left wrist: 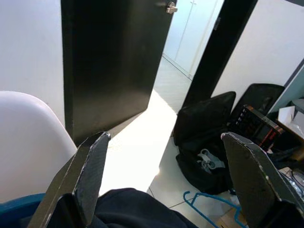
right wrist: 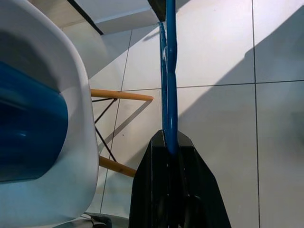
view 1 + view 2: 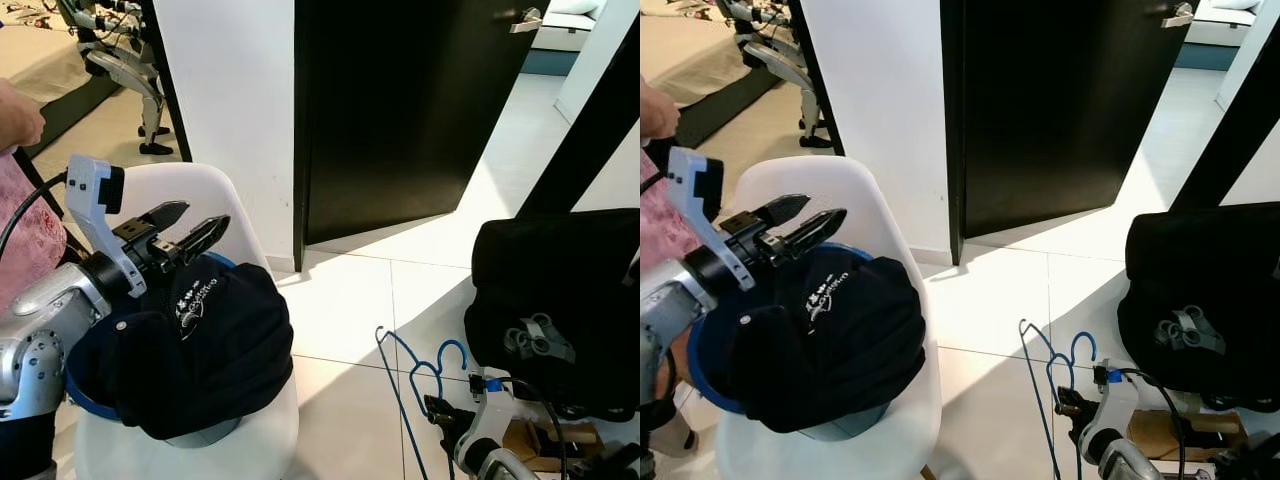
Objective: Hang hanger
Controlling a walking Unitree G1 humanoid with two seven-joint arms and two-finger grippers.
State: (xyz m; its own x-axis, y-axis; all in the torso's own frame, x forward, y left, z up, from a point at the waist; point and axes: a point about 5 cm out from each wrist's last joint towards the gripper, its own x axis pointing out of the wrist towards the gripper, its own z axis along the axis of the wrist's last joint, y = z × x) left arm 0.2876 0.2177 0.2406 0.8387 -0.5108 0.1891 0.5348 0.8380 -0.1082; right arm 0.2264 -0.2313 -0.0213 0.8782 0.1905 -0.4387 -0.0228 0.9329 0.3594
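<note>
- The hanger [image 3: 420, 365] is thin blue wire with a rounded hook, low over the white floor tiles [image 3: 350, 300] on the robot's right; in the right wrist view its twisted neck runs straight up from between the fingers.
- The right end effector [image 2: 172, 149] is clamped on the hanger, its 2 black fingers pressed together around the wire just below the twist.
- Beside it to the left stands a white chair [image 3: 195, 190], a smooth moulded plastic shell with a rounded back on slim wooden legs [image 2: 121, 95] braced by thin black rods.
- On the seat sits a glossy blue basin [image 3: 710, 385], and a soft dark garment [image 3: 200, 350] with small white print is heaped in it and spills over the rim.
- The left end effector [image 3: 185, 228] hangs above that garment in front of the chair back, its 2 tapered black fingers spread apart and holding nothing.
- Right of the hanger a floppy black bag [image 3: 560, 290] lies open on the floor, with a grey metal piece [image 3: 538, 338] resting on it.
- Ahead, a matte black door [image 3: 400, 110] stands ajar against a white wall [image 3: 225, 90], sunlight falling across the tiles.
- At the far left edge, a person's hand [image 3: 20, 115] and a pink patterned cloth [image 3: 25, 235].
</note>
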